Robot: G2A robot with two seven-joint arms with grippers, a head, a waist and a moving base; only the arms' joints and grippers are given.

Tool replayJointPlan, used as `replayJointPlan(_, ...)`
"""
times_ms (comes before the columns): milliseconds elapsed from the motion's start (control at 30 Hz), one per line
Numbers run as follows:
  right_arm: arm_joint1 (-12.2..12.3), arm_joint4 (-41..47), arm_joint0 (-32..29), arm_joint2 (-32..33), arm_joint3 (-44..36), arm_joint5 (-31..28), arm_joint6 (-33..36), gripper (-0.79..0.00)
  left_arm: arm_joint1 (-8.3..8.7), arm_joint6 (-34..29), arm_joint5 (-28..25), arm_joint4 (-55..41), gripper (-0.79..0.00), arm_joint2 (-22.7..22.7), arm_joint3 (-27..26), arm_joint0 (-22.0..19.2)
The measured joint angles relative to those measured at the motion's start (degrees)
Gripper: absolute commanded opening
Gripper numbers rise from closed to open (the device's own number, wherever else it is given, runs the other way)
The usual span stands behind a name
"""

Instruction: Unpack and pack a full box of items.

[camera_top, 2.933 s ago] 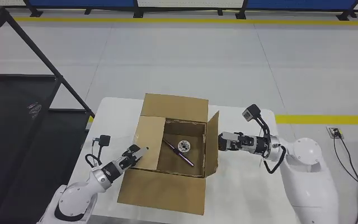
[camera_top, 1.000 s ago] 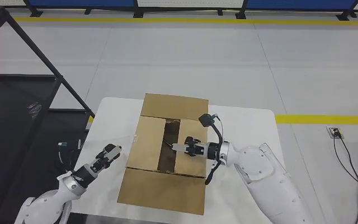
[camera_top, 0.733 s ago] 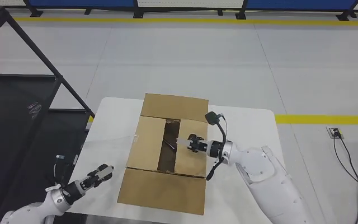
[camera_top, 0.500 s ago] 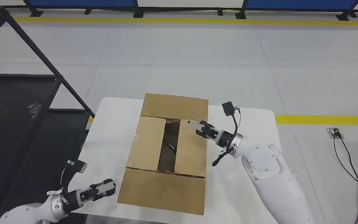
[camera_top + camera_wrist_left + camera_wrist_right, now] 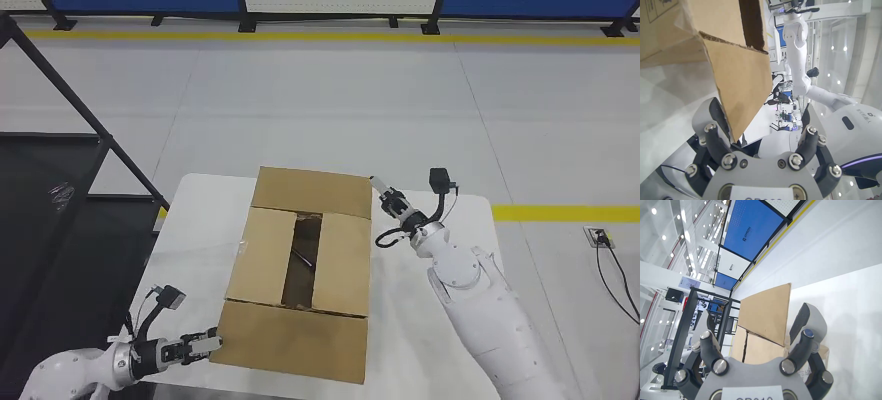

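Two flaps are left to fold, and each tool sits with fingers apart at one corner of the cardboard box (image 5: 340,265).
Top view: the box stands mid-counter (image 5: 430,330) with both side flaps folded in, and the slot between them shows a dark pen-like stick (image 5: 304,260) inside. The far flap (image 5: 315,190) and near flap (image 5: 290,342) lie spread outward. The right tool (image 5: 384,196) is just beside the far flap's corner and the left tool (image 5: 203,346) just beside the near flap's corner, likely placed to get under each edge. Left wrist view: the near flap's corner pokes between the spread fingers, touching one of them. Right wrist view: the far flap lies ahead of the open fingers with its corner near one fingertip; contact is unclear.
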Motion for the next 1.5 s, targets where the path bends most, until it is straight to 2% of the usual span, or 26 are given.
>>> replayJointPlan(233, -2.0, 2.3, 5.0, -3.8, 10.1, -2.8, 0.3, 0.0, 0.49, -0.3, 0.3, -4.3, 0.0, 0.3, 0.8, -1.0)
replayJointPlan(467, -3.6, 8.8, 9.3, -4.6, 18.3, -7.9, 6.0, 0.0, 0.61, 2.2, -1.1, -7.6, 0.0, 0.1, 0.7, -1.6)
replayJointPlan(767, -3.9, 18.1, 12.2, -1.7, 23.1, -14.5, 15.1, 0.0, 0.54, 7.4, -1.0, -10.4, 0.0, 0.1, -2.0, -1.5)
replayJointPlan(1000, -3.1, 22.5, 12.3, 1.2, 21.9, -17.8, 21.4, 0.0, 0.42, 14.2, -0.8, -9.1, 0.0, -0.2, -3.6, -1.6)
replayJointPlan(1167, -2.2, 24.1, 11.3, 3.2, 18.8, -18.5, 26.6, 0.0, -0.04, 26.7, -1.5, -0.7, 0.0, 1.0, -6.3, -1.4)
replayJointPlan(1267, -1.6, 25.0, 10.5, 4.4, 16.5, -18.5, 30.8, 0.0, -0.33, 31.8, -1.5, 2.7, 0.0, 2.4, -7.7, -1.4)
replayJointPlan(1500, 0.0, 25.7, 7.2, 6.8, 9.1, -16.9, 38.9, 0.0, -0.8, 36.9, -1.3, 6.2, 0.0, 5.3, -8.8, -2.6)
